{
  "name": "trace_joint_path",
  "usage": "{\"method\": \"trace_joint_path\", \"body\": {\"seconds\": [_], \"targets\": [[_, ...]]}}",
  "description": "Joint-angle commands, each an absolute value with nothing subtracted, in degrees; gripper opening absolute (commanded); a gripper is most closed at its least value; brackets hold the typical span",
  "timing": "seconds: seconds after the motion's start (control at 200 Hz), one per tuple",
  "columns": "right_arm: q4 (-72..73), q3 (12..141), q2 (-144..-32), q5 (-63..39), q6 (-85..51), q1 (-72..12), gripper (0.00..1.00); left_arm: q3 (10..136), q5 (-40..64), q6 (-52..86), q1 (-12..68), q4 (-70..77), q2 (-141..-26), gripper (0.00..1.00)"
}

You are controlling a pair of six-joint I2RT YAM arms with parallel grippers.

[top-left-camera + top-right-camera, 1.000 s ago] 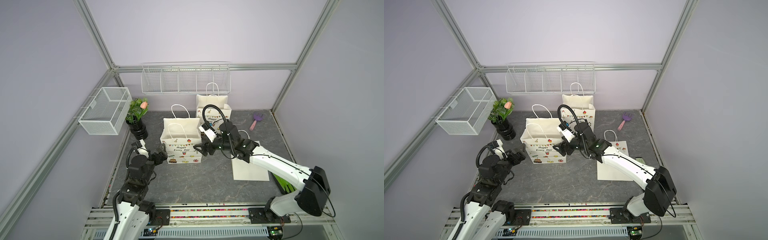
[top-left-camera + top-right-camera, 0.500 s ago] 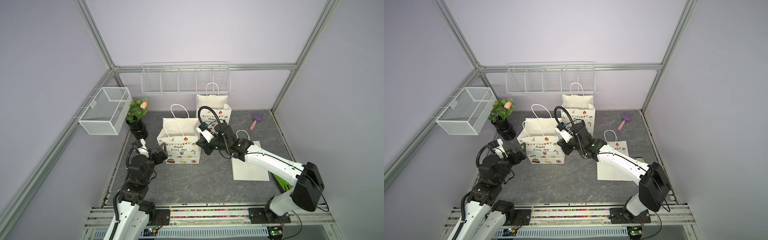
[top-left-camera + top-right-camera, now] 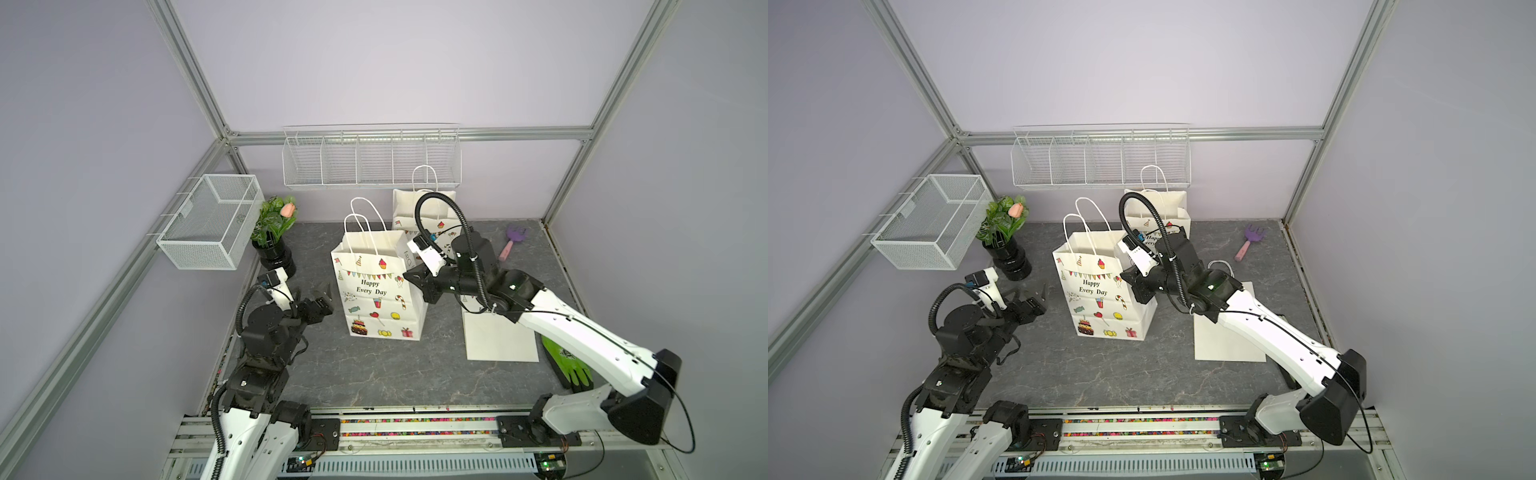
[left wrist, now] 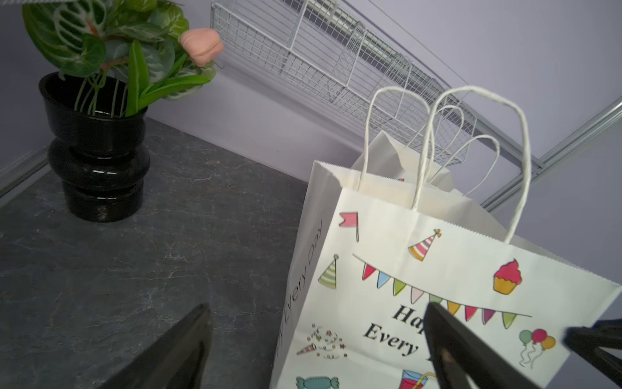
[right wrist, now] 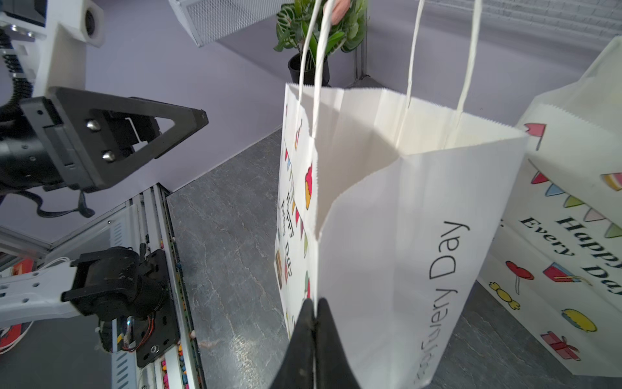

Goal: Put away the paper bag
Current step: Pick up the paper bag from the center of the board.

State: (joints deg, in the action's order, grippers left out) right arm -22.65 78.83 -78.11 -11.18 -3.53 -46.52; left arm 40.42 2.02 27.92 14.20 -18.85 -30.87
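Observation:
The paper bag point(image 3: 380, 291) point(image 3: 1100, 299) is white with "Happy Every Day" and party pictures, and it stands upright and open mid-table. My right gripper point(image 3: 409, 277) point(image 3: 1127, 276) is at the bag's upper right front corner. In the right wrist view the gripper point(image 5: 316, 303) is shut, with the corner edge of the bag point(image 5: 404, 235) pinched between its fingers. My left gripper point(image 3: 326, 297) point(image 3: 1040, 293) hovers open just left of the bag. In the left wrist view the gripper point(image 4: 317, 305) frames the bag's left front edge point(image 4: 437, 286) without touching it.
A second printed bag point(image 3: 432, 208) stands behind, and a flat one point(image 3: 498, 340) lies to the right. A potted plant point(image 3: 274, 232) is at the back left. A mesh basket point(image 3: 212, 220) hangs on the left wall and a wire shelf point(image 3: 370, 158) on the back wall. At the right are a purple rake point(image 3: 513, 241) and a green glove point(image 3: 567, 361).
My right gripper reached the bag's front corner and closed its jaws on the paper edge. The bag was drawn up to its full height. The left arm rose a little, open.

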Motion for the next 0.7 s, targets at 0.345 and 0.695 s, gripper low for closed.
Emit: {"method": "trace_joint_path", "body": {"seconds": [0.345, 0.695], "targets": [[-43.4, 84.2, -64.4, -17.3, 0.3, -38.6, 0.07, 53.8, 30.4, 28.3, 13.9, -18.2, -38.7, 1.0], [-42.3, 86.5, -61.6, -17.1, -3.6, -32.7, 0.07, 49.4, 32.3, 33.9, 13.9, -10.2, -40.3, 0.96]]}}
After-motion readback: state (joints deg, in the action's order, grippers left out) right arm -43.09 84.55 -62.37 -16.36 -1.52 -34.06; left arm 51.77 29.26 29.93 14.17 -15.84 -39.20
